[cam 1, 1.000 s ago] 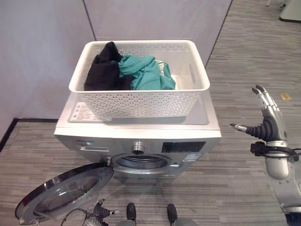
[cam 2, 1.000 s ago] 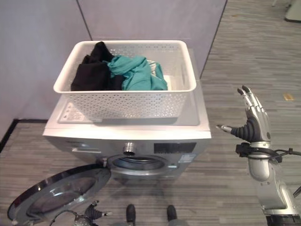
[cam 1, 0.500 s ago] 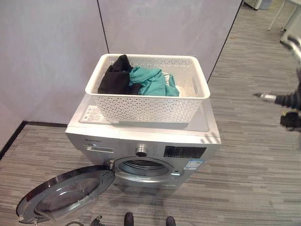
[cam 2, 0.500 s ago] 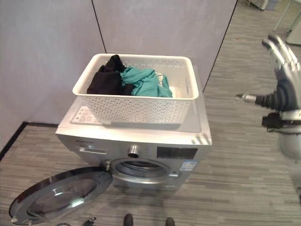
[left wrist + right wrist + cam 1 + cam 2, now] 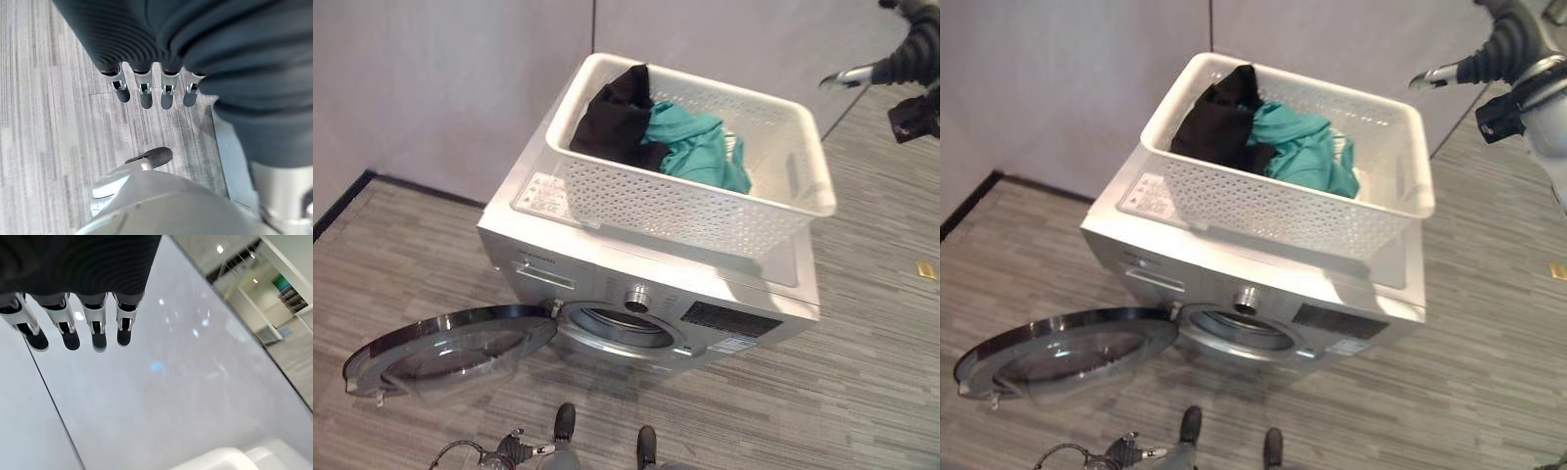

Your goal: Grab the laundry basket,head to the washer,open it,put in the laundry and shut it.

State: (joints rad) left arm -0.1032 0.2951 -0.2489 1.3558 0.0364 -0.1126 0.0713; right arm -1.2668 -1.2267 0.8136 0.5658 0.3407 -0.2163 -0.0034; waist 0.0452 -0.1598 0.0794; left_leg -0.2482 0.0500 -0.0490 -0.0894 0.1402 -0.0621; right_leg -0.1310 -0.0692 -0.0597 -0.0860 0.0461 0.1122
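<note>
A white perforated laundry basket (image 5: 675, 206) stands on top of the silver washer (image 5: 558, 250). In it lie a black garment (image 5: 612, 117) and a teal garment (image 5: 700, 147). The washer's round door (image 5: 450, 348) hangs open to the left, and the drum opening (image 5: 625, 328) is exposed. My right hand (image 5: 1503, 54) is raised high, past the basket's far right corner, open and touching nothing. Its fingers (image 5: 68, 330) face the grey wall, with the basket's rim (image 5: 230, 460) below them. My left hand (image 5: 509, 452) hangs low by the floor, its fingers (image 5: 142, 90) relaxed and empty.
Grey partition walls (image 5: 460, 69) stand right behind and to the left of the washer. Striped grey carpet (image 5: 862, 392) spreads around it, with open floor to the right. A small yellow scrap (image 5: 927, 269) lies on the floor at the right.
The camera has tilted and moved, so the washer and basket now show at a slant. My right hand has risen from waist height to above the basket's far right corner.
</note>
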